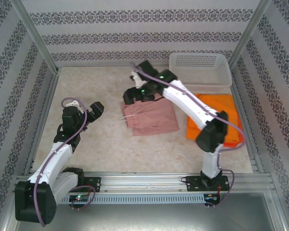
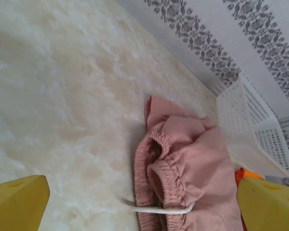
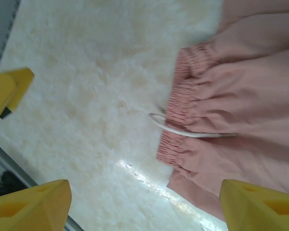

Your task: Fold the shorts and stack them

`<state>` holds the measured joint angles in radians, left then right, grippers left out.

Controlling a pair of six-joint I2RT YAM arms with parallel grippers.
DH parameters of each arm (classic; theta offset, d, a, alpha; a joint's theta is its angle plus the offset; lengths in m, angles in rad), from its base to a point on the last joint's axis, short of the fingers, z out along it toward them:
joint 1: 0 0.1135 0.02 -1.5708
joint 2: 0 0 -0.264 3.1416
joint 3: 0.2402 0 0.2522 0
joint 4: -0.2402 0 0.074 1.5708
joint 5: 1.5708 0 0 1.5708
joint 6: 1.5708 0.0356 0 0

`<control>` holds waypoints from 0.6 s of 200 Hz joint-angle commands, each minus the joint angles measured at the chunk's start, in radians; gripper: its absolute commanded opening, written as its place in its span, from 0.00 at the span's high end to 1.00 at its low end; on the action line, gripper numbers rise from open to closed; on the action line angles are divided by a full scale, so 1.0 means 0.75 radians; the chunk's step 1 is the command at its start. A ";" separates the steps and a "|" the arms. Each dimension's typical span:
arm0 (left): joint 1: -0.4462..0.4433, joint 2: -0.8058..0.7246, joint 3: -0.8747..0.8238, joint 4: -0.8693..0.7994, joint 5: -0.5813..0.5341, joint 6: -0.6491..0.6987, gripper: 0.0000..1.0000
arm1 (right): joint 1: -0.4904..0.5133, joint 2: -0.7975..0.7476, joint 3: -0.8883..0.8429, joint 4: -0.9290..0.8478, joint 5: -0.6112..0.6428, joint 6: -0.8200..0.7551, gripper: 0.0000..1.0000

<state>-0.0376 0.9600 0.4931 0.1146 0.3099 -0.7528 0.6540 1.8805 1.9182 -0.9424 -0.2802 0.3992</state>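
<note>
The dusty pink shorts (image 1: pixel 151 118) lie folded in the middle of the table, gathered waist and white drawstring (image 1: pixel 126 117) facing left. My right gripper (image 1: pixel 135 91) hovers over their far left corner, open, with nothing between its fingers. Its wrist view has the waistband (image 3: pixel 183 96) and drawstring (image 3: pixel 183 132) ahead of the spread gripper (image 3: pixel 145 207). Orange shorts (image 1: pixel 216 113) lie folded at the right, partly hidden under the right arm. My left gripper (image 1: pixel 84 108) stands open to the left of the pink shorts, apart from them. From its wrist the gripper (image 2: pixel 143 207) faces the pink waist (image 2: pixel 156 183).
A white perforated basket (image 1: pixel 200 67) stands at the back right, also seen as the basket (image 2: pixel 250 130) beyond the pink shorts. Patterned walls and metal frame posts close in the table. Bare marble surface lies left and in front of the shorts.
</note>
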 commanded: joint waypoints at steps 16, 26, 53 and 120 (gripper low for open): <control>0.007 0.139 0.055 0.140 0.216 -0.075 0.00 | -0.136 -0.048 -0.406 0.400 -0.135 0.183 0.19; 0.007 0.183 0.065 0.177 0.259 -0.085 0.00 | -0.132 -0.036 -0.484 0.473 -0.197 0.201 0.19; 0.007 0.284 0.089 0.245 0.340 -0.101 0.00 | -0.102 0.012 -0.666 0.652 -0.297 0.306 0.20; 0.011 0.478 0.147 0.358 0.495 -0.127 0.18 | 0.015 -0.082 -1.055 0.698 -0.312 0.218 0.20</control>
<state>-0.0372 1.2873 0.5587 0.2977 0.5987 -0.8326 0.6468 1.9156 1.2339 -0.4187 -0.4915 0.5987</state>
